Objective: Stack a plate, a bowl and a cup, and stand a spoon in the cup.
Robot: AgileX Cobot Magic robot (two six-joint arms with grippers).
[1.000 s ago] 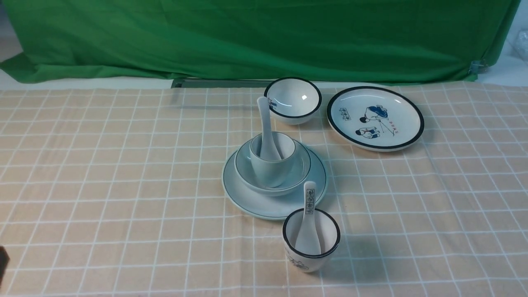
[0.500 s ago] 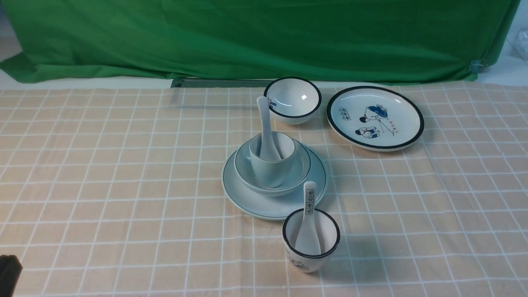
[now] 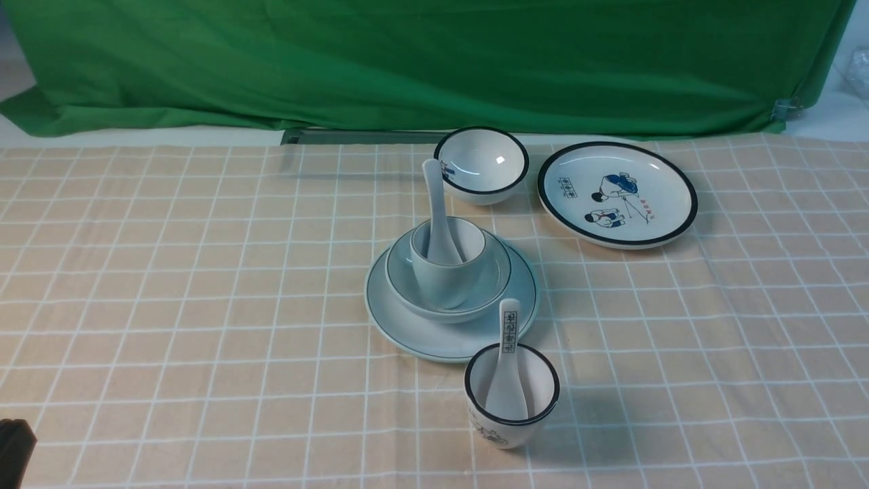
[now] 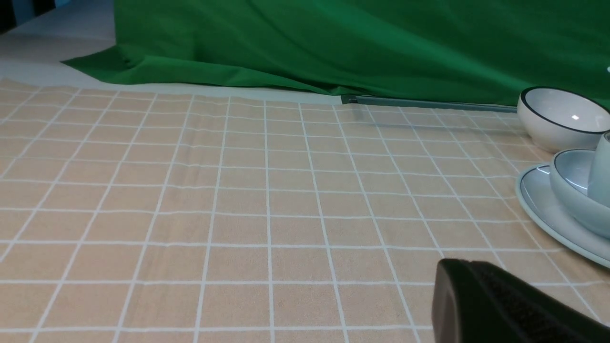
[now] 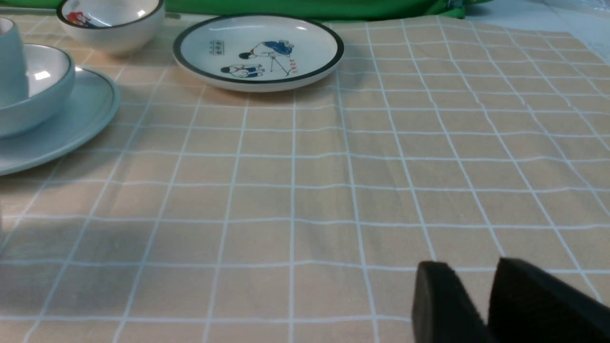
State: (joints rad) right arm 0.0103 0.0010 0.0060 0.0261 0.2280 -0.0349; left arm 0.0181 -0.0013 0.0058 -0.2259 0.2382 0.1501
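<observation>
The pale blue plate [image 3: 421, 336] lies mid-table with the plain bowl [image 3: 497, 275] on it and the handleless cup [image 3: 441, 285] inside the bowl. The white spoon [image 3: 438, 204] stands in the cup, handle up and leaning back. The wrist views catch this stack at their edges: plate [image 4: 538, 200], bowl [image 4: 572, 176], plate [image 5: 81, 114], bowl [image 5: 43, 81]. My left gripper [image 4: 464, 263] is shut and empty, low over the cloth to the left of the stack; it shows as a dark tip [image 3: 13, 445] in the front view. My right gripper [image 5: 472, 267] is open, empty, right of the stack.
A black-rimmed bowl [image 3: 482, 165] and a cartoon plate [image 3: 618, 193] sit behind the stack. A black-rimmed cup [image 3: 492, 431] holding a printed-handle spoon [image 3: 508, 339] stands just in front of the plate. Green cloth [image 3: 434, 61] hangs along the back edge.
The left gripper's dark tip has come a little further into the front view's bottom left corner. The tableware has not moved.
</observation>
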